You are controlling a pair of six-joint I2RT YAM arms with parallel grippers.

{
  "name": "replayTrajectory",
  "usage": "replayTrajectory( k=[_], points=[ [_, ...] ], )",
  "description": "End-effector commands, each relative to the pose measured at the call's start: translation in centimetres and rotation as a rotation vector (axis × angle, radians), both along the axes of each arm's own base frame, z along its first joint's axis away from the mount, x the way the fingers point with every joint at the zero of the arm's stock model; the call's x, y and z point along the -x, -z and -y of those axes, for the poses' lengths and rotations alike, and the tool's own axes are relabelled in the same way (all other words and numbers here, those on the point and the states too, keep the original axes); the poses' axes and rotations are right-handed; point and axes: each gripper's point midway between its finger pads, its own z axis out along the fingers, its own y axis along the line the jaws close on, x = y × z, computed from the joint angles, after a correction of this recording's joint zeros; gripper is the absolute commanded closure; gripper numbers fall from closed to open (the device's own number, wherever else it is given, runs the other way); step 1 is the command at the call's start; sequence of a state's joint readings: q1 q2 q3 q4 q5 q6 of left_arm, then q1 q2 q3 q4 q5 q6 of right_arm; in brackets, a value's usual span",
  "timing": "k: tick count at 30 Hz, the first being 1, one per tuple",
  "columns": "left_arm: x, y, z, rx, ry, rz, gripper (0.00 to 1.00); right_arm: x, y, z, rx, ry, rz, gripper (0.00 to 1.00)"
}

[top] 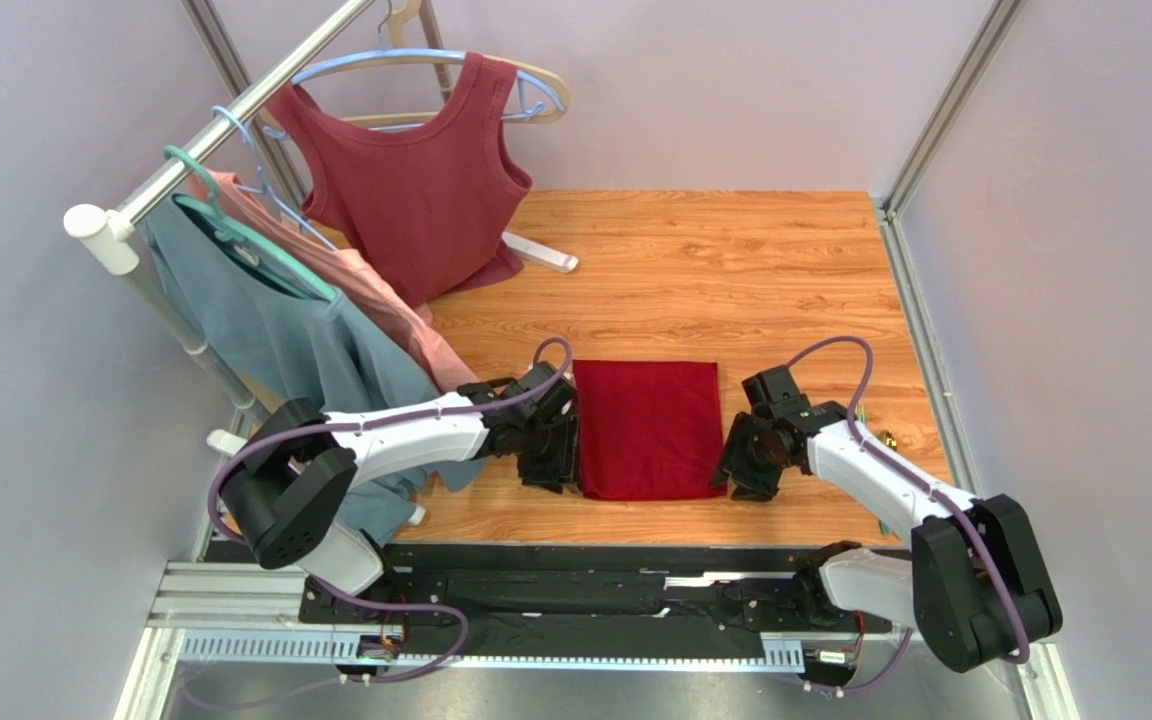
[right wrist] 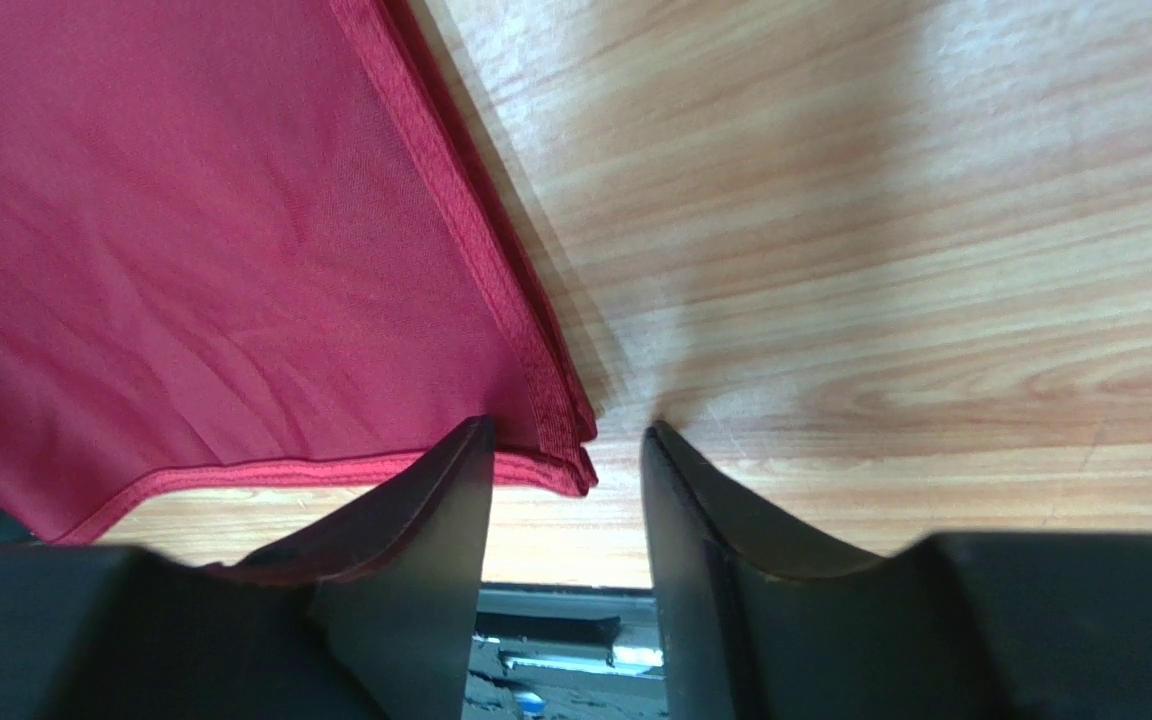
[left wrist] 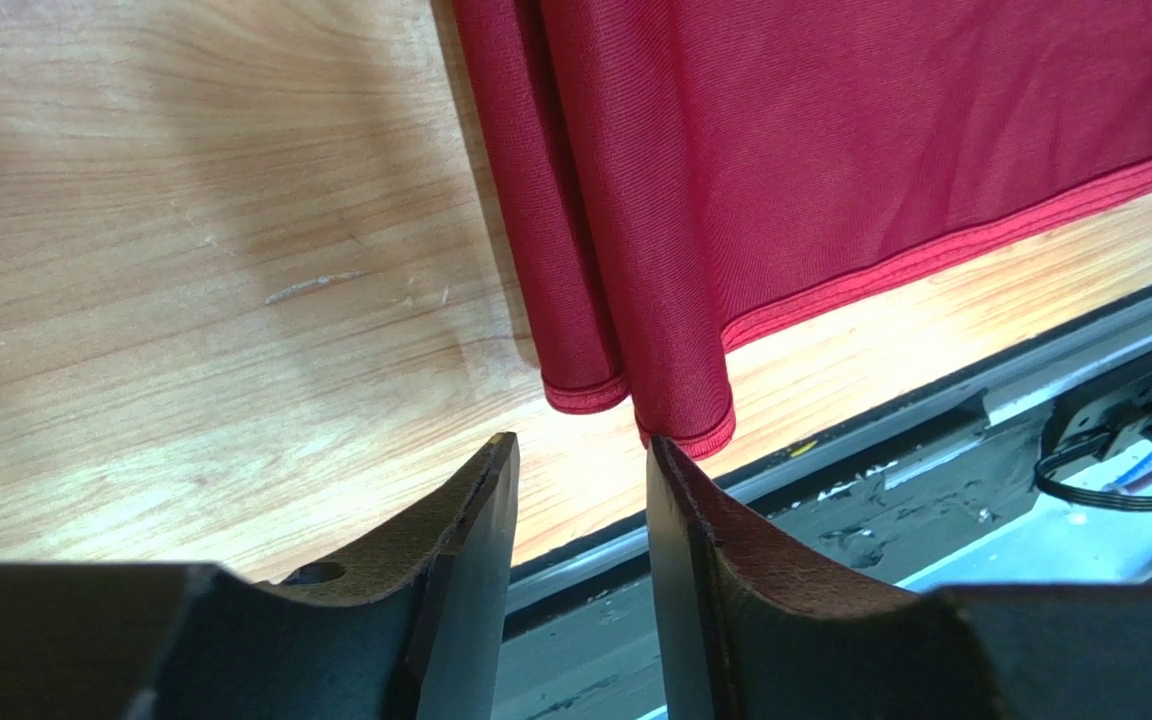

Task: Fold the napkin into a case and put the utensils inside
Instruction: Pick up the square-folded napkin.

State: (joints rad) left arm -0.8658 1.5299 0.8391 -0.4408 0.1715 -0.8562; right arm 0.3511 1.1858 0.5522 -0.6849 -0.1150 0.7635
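On the left, my left gripper (top: 551, 447) sits low at the near left corner of the napkin (top: 648, 428), jaws open with nothing between them and the hem just past the tips. In the middle, the crimson cloth lies flat on the wooden tabletop (top: 717, 270), folded into a near square with stacked hems showing at both near corners. I judge two folds toward the case are made. On the right, my right gripper (top: 749, 456) mirrors this, jaws open, with the corner lying at the gap, ungripped. Both flank the cloth, probably so each can pinch a corner for another fold.
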Motion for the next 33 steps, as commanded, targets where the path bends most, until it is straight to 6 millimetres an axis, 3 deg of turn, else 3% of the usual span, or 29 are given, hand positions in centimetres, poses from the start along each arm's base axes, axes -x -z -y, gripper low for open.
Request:
replayTrajectory(
  k=[1,5,9,11,20,30,33],
  points=[
    [-0.5,-1.1,1.1,0.051,-0.022,0.018,0.55,-1.4,-0.4,-0.1,-0.031,0.033,0.065,0.57],
    [-0.1,-2.2,1.0,0.081,-0.038,0.042,0.52,-1.5,-0.3,0.3,-0.043,0.044,0.068,0.64],
    [0.3,-2.8,1.4,0.103,-0.048,0.028,0.39,-0.9,-0.2,0.2,-0.059,0.046,0.051,0.67],
    [0.4,-3.1,1.7,0.110,-0.058,0.015,0.39,-0.7,-0.1,0.1,-0.066,0.042,0.045,0.67],
    [0.4,-2.0,2.7,0.091,-0.056,-0.020,0.46,-0.4,-0.1,-0.1,-0.078,0.039,0.041,0.74],
    [-0.1,-1.8,3.3,0.088,-0.050,-0.007,0.56,0.3,-0.1,0.2,-0.068,0.032,0.025,0.75],
    [-0.1,-1.8,3.0,0.084,-0.052,0.001,0.57,1.1,0.1,0.4,-0.063,0.028,0.010,0.71]
  ],
)
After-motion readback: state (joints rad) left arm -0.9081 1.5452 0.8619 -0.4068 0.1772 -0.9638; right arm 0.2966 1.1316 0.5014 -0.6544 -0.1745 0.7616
